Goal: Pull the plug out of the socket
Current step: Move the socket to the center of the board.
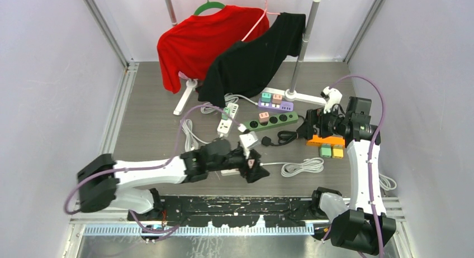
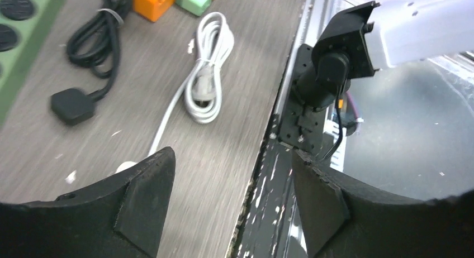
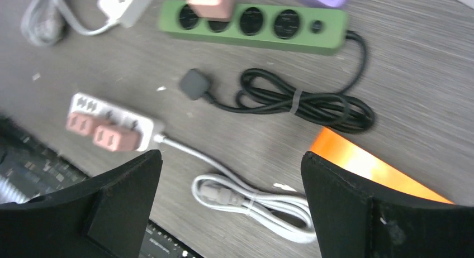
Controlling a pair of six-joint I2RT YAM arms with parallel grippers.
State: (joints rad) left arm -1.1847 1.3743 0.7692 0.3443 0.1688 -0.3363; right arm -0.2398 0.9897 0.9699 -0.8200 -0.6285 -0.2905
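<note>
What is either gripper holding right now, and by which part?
Nothing is held: the left gripper and the right gripper both stand open and empty.

top external: high behind arms, looking down on whole table [image 1: 148, 121] | left wrist: low, close, facing right arm's base [image 2: 324, 73] | right wrist: close, looking down | all share: coiled white cable [image 3: 251, 205], black plug [image 3: 194, 84]
</note>
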